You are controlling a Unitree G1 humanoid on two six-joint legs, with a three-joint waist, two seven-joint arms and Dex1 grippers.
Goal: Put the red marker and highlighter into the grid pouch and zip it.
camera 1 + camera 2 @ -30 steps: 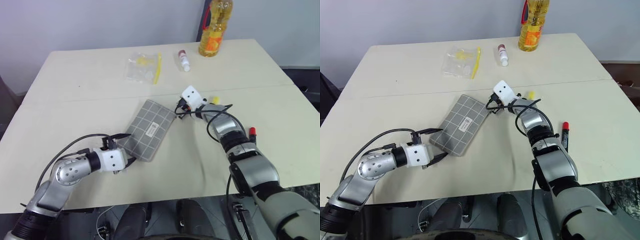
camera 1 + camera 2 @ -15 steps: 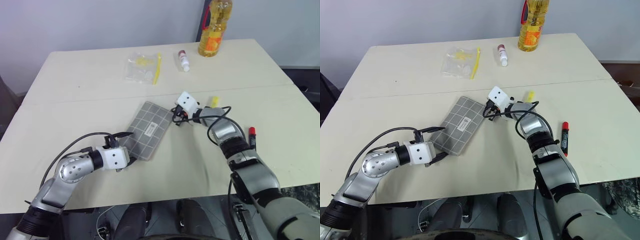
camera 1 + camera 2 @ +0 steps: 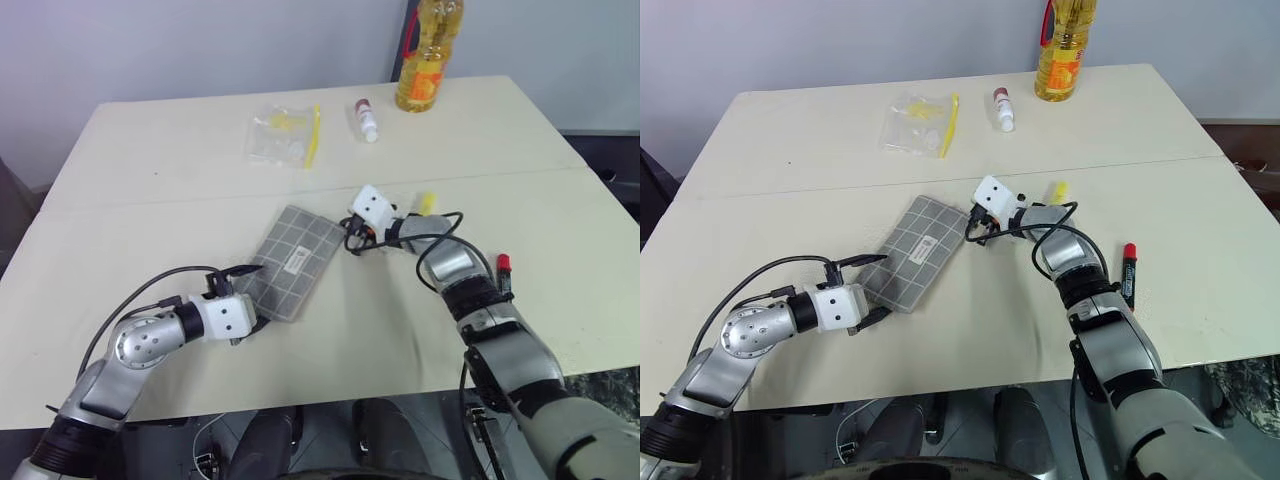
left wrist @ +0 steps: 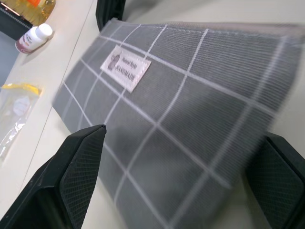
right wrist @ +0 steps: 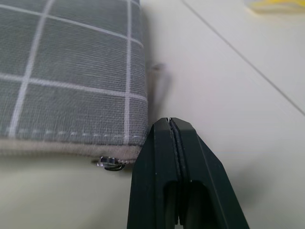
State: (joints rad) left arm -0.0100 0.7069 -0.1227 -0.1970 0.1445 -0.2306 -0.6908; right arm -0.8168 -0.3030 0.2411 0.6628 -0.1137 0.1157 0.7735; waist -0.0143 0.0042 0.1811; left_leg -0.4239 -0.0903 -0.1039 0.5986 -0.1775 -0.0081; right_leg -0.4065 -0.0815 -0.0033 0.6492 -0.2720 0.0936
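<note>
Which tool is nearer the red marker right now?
Right. The right tool is shut at the grid pouch's far corner, nearer the red marker; the left tool sits open at the pouch's opposite end.

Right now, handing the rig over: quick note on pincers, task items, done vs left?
Left pincer: open, its fingers straddling the near end of the grid pouch.
Right pincer: shut, holding nothing, tip at the pouch's far corner beside the zipper pull.
Grid pouch: flat on the table, mid-table, label up.
Highlighter: on the table just beyond the right wrist.
Red marker: on the table to the right of the right forearm.
Done: nothing packed; both pens lie outside the pouch.
Left: open the pouch, put in marker and highlighter, zip.
</note>
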